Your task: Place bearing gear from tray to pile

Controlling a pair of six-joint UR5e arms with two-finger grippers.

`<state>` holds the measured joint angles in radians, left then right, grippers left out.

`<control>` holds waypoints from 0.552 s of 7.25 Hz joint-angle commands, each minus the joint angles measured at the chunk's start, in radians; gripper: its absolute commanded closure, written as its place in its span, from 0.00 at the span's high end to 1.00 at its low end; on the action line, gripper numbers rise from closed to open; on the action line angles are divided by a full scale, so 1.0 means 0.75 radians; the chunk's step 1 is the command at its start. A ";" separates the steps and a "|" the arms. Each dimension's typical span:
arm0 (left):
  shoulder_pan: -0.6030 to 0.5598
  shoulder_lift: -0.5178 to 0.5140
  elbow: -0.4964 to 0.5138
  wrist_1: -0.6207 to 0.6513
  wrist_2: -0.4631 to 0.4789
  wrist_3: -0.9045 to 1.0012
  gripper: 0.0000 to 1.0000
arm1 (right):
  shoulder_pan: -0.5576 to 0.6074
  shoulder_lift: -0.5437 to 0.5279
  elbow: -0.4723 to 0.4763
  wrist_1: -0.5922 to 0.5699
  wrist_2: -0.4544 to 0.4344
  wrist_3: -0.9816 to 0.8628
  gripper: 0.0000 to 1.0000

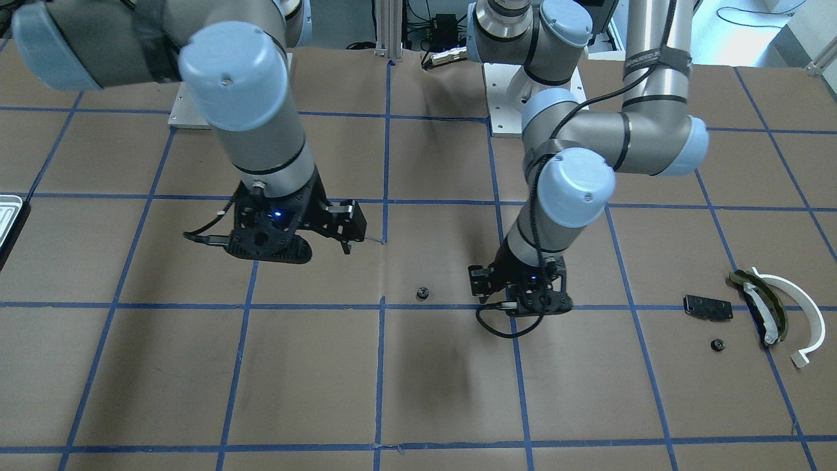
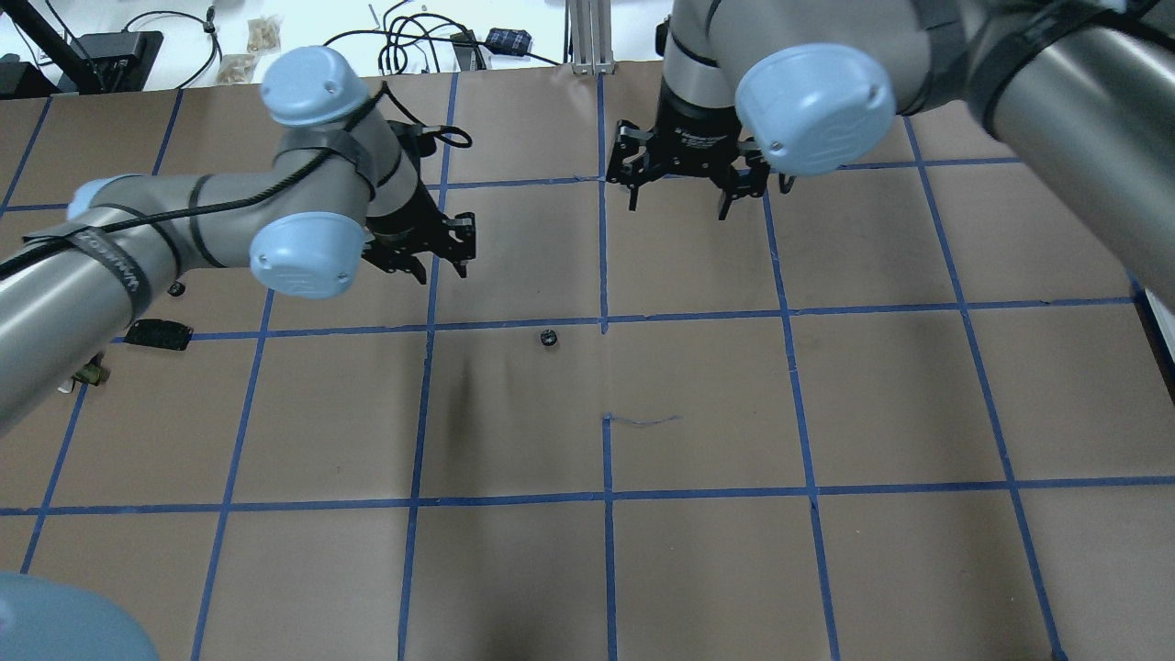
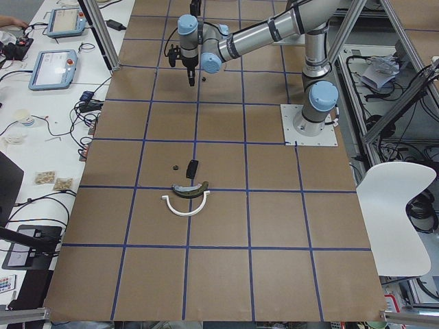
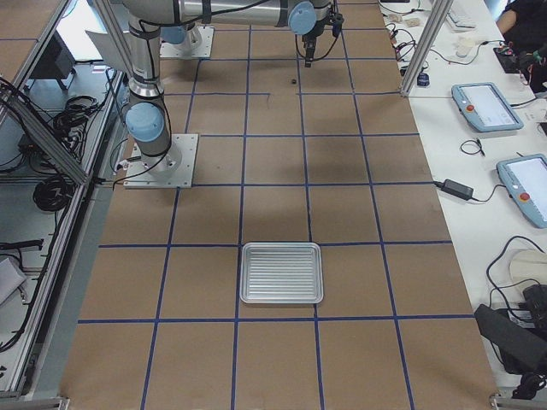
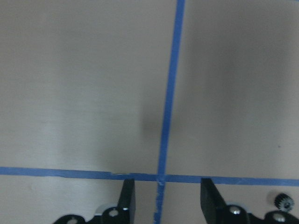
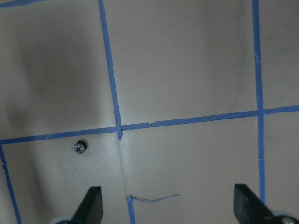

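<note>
Currently I am seeing the tiny black round bearing gear lying on the brown desk, off the silvery ridged tray, short of the loose-parts pile, left claw and right claw gaping empty.

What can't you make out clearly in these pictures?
The tray: front view, cut off by the picture's left edge.
The pile: overhead view, the left arm covers most of it.
The middle gear: left wrist view, blurred and low in the bottom right corner.
The middle gear again: right side view, only a speck, too small for detail.
</note>
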<state>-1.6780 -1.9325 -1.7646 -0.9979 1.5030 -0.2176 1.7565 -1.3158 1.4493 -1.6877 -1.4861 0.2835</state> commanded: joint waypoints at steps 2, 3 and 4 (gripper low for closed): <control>-0.231 -0.182 0.015 0.144 0.047 -0.276 0.56 | -0.216 -0.184 0.011 0.290 -0.023 -0.353 1.00; -0.270 -0.209 0.003 0.148 0.104 -0.278 0.56 | -0.294 -0.223 0.013 0.295 -0.017 -0.370 1.00; -0.282 -0.193 0.007 0.148 0.107 -0.254 0.56 | -0.287 -0.276 0.055 0.289 -0.023 -0.374 0.96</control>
<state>-1.8675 -2.0729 -1.7591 -0.8922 1.5644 -0.4154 1.5667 -1.4753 1.4645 -1.4782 -1.5022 0.0217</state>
